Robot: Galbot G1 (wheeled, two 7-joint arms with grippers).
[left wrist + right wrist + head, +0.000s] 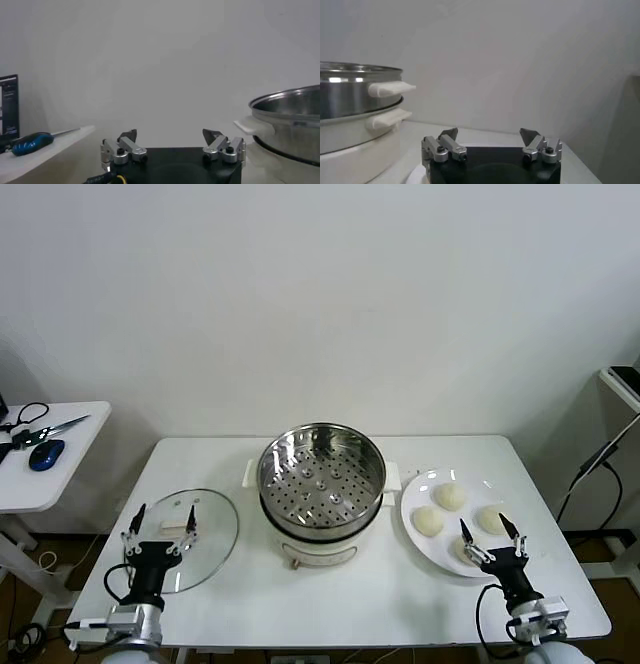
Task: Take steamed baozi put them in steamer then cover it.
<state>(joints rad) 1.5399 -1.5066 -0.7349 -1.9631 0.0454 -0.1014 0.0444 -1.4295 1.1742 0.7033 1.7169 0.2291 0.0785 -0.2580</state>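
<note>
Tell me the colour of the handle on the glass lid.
White. The bar handle sits on top of the clear glass lid, seen best in the head view.

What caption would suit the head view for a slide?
Open grippers, left and right, wait by lid, empty steamer and plate of baozi.

white plate (418, 522) on table (330, 604) | side table (40, 484): blue mouse (46, 454), possibly scissors (55, 427)

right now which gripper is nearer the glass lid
Left. The left gripper hangs over the glass lid; the right gripper is across the steamer, above the plate.
</note>
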